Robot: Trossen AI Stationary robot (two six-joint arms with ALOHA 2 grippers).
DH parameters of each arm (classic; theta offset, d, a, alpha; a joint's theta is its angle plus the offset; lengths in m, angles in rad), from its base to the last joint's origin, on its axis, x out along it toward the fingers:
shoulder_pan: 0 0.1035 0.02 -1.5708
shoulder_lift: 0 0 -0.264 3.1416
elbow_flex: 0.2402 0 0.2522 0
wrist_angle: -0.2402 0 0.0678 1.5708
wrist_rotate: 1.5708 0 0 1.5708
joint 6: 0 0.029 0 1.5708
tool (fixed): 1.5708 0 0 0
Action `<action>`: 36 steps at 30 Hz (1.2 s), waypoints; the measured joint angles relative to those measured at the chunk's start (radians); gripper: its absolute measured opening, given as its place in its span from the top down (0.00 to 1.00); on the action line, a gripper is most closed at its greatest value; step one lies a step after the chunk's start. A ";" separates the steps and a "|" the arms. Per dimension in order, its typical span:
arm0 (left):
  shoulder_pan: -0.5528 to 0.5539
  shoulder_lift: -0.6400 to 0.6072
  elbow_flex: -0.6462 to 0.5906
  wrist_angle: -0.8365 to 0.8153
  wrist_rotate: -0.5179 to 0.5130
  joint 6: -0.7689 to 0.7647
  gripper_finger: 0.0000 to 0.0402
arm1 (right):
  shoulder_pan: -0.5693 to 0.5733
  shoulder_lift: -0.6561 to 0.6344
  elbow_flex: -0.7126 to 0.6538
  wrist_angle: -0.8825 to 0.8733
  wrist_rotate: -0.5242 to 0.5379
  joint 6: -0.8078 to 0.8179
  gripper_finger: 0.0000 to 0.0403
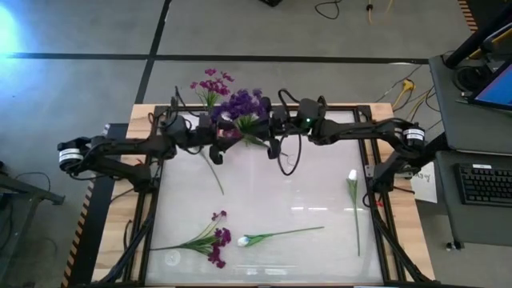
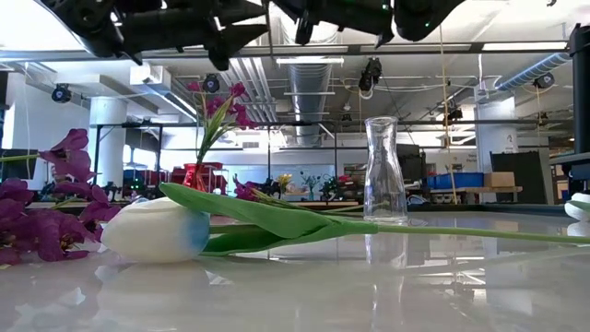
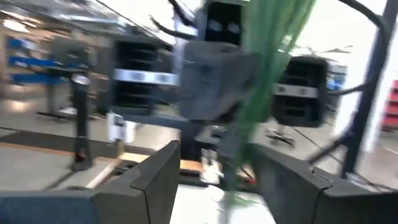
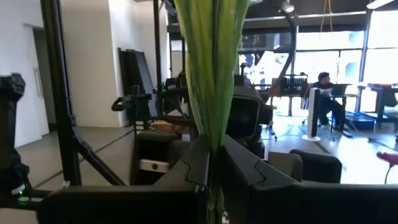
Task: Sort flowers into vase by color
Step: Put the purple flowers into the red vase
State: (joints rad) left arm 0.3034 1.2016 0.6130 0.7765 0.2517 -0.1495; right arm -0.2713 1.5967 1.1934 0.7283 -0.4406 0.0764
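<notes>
Both arms meet high over the table's far middle. My right gripper [image 1: 274, 146] [image 4: 214, 146] is shut on a purple flower [image 1: 240, 106], whose thin stalk [image 1: 217, 172] hangs down. My left gripper [image 1: 216, 150] [image 3: 217, 168] is open, and the flower's green stalk [image 3: 249, 118] passes between its fingers; whether it touches them I cannot tell. Two purple flowers [image 1: 212, 237] and two white tulips [image 1: 244, 238] [image 1: 353, 176] lie flat on the table. A red vase [image 2: 196, 175] holds purple flowers [image 1: 210, 83]. A clear glass vase [image 2: 384, 171] stands empty. My right gripper pinches the purple flower's bundle of green leaves and stalk [image 4: 212, 93] between its two fingers. The green rises straight out of the closed fingertips. The flower is lifted clear of the table.
The tabletop is glossy white with a wooden rim [image 1: 144, 112]. The loose flowers lie along the near half, right side and far left. Cables [image 1: 290, 160] loop under the right arm. A desk with keyboard [image 1: 484, 184] stands to the right. A person sits in the room beyond.
</notes>
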 joint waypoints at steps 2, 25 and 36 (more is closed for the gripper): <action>-0.006 0.030 0.024 0.000 0.043 0.000 0.52 | -0.001 0.011 0.007 0.002 0.019 0.001 0.96; -0.010 0.080 0.080 -0.044 0.097 -0.026 0.80 | -0.001 0.015 0.002 -0.063 0.020 -0.017 0.92; 0.011 0.070 0.079 -0.108 0.077 -0.031 0.99 | -0.019 -0.023 0.010 -0.253 0.026 0.028 0.63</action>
State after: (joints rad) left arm 0.3143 1.2711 0.6918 0.6687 0.3283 -0.1806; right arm -0.2906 1.5735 1.2030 0.4756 -0.4150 0.1045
